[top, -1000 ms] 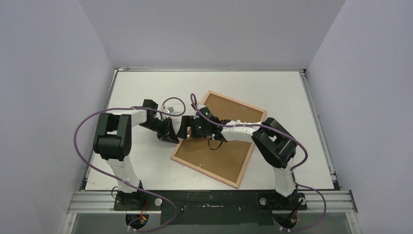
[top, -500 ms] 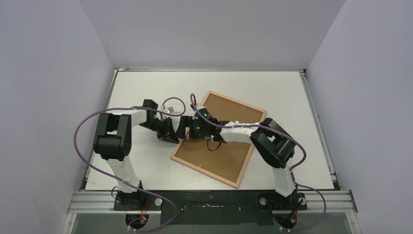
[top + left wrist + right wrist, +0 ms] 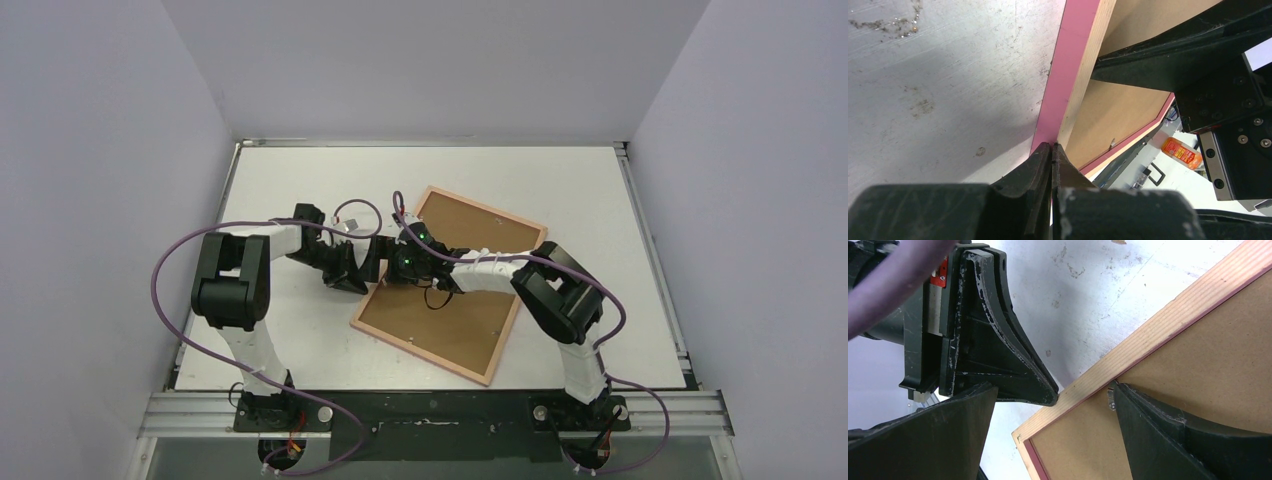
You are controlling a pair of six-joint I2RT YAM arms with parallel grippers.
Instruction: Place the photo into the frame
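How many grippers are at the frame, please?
2. The left gripper, shut, has its tips against the frame's left edge. The right gripper, open, straddles that same edge, with one finger over the backing board.

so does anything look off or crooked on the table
The frame lies back side up and skewed to the table edges, its brown backing board in place. No photo is visible. Nothing looks damaged.

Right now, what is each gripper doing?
Left gripper: closed, tips at the frame edge.
Right gripper: open, astride that edge.
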